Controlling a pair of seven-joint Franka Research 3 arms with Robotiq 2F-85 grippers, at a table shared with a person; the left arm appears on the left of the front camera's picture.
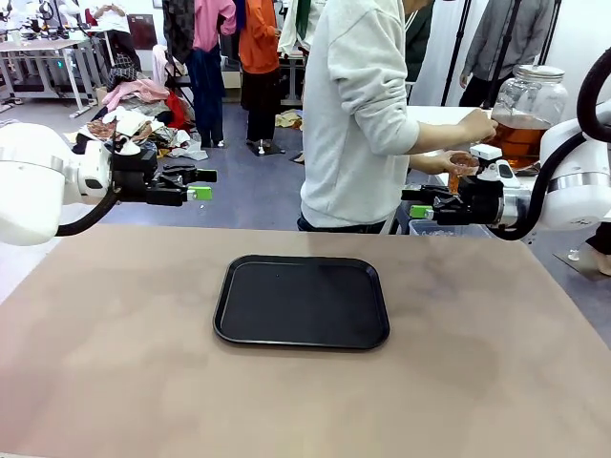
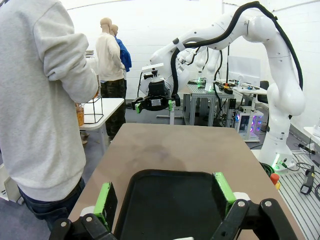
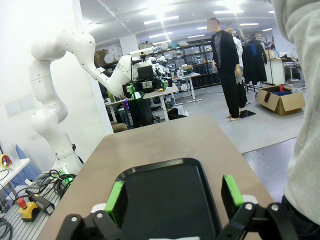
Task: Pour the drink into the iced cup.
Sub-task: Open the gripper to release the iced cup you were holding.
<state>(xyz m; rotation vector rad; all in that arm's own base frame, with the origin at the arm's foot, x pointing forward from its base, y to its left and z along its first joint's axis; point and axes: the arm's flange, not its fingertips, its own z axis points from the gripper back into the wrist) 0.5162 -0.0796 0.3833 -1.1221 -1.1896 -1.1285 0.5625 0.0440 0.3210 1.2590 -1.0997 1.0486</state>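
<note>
- Front view: left gripper (image 1: pixel 204 183) hangs above the surface's (image 1: pixel 115 343) left far edge, fingers pointing toward the middle, jaws spread wide, nothing between the green pads.
- Right gripper (image 1: pixel 417 202) mirrors it at the surface's right far edge, fingers aimed back toward the left one, jaws likewise wide apart and empty.
- Black tray (image 1: pixel 302 301) lies flat on the brown surface, below and between the two grippers, well apart from both; its bed is bare.
- Person in a light grey sweatshirt (image 1: pixel 358 114) stands beyond the far edge, just beside the right gripper and turned toward the side table behind it.
- Glass dispenser jar (image 1: pixel 523 113) with a lid stands behind the right gripper on that side table; the drink (image 1: pixel 520 138), amber-brown, fills its lower part.
- Person's hand (image 1: pixel 477 124) reaches to the jar; the other hand (image 1: pixel 449 162) holds a small clear cup (image 1: pixel 463 162) just under it, close above the right gripper's wrist. Contents of the cup amber-brown, like the drink.
- Left wrist view: own pads (image 2: pixel 104 202) stand wide over the tray's near rim (image 2: pixel 150 176); right gripper (image 2: pixel 153 104) faces it across the surface.
- Right wrist view: own pads (image 3: pixel 230 190) equally wide over the tray (image 3: pixel 165 200); left gripper (image 3: pixel 146 86) opposite, grey sleeve (image 3: pixel 302 125) just beside.
</note>
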